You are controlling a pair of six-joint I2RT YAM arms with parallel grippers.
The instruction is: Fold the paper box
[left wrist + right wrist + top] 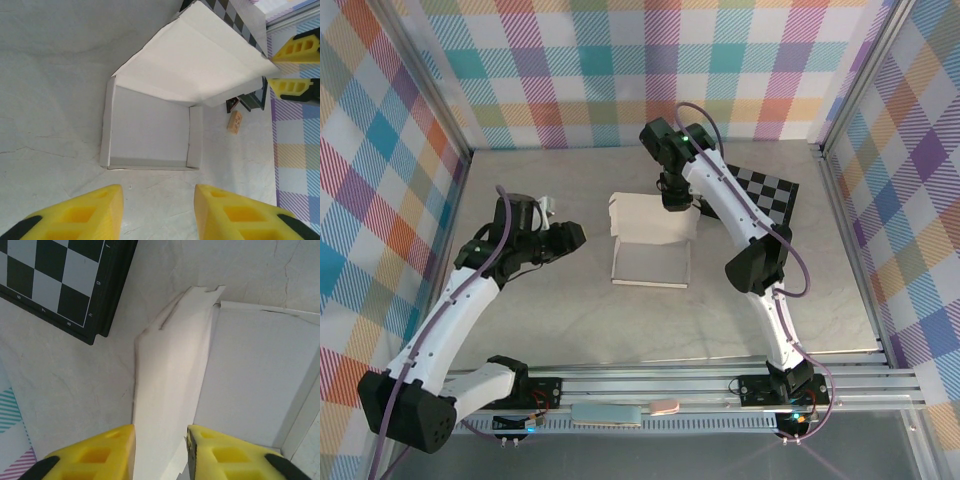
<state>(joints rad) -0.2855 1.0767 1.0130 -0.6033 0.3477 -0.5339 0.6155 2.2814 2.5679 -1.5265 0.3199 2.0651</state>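
Pale marbled tabletop (540,330) inside plaid walls (420,80): shallow white thin-cardboard paper box (650,262) lies just ahead of the half-open, empty left gripper (157,190), while the right gripper (161,432), jaws parted, loosely straddles its raised lid flap (170,390), likely to keep it upright for folding.

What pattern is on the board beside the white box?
The board has black and pale grey checks, clearest in the right wrist view.
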